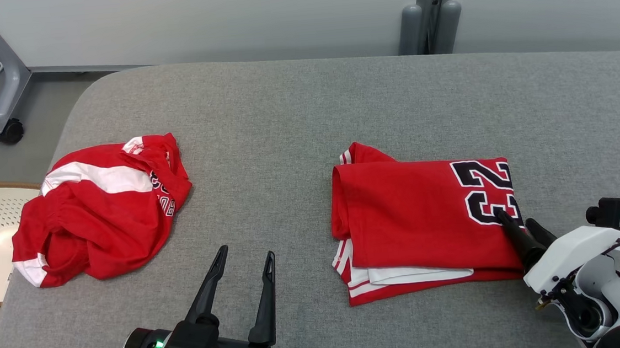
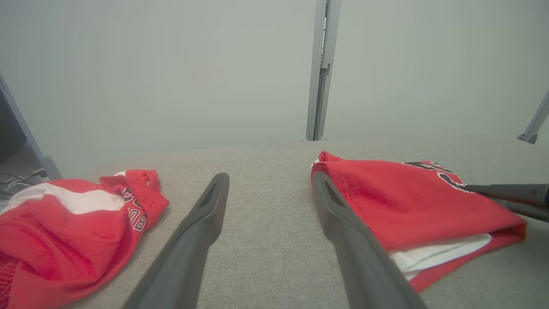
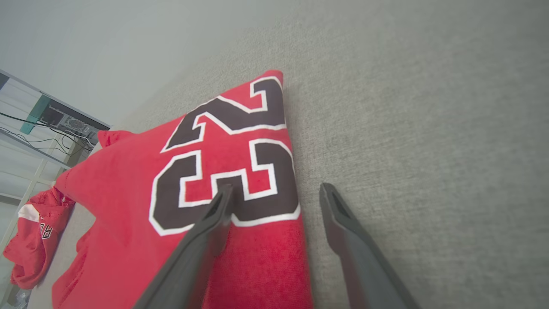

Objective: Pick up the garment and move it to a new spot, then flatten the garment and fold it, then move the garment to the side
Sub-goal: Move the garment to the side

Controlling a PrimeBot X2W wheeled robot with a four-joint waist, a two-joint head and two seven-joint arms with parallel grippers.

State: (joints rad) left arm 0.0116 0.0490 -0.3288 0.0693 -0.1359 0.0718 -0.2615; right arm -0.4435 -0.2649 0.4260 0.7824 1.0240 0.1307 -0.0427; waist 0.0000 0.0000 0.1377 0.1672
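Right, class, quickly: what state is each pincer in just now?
Left pincer: open, holding nothing.
Right pincer: open, astride the edge of the folded jersey, gripping nothing.

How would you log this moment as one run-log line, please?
folded jersey: flat, robot's right | crumpled garment: robot's left | left gripper: open, empty | right gripper: open, straddling jersey's right edge
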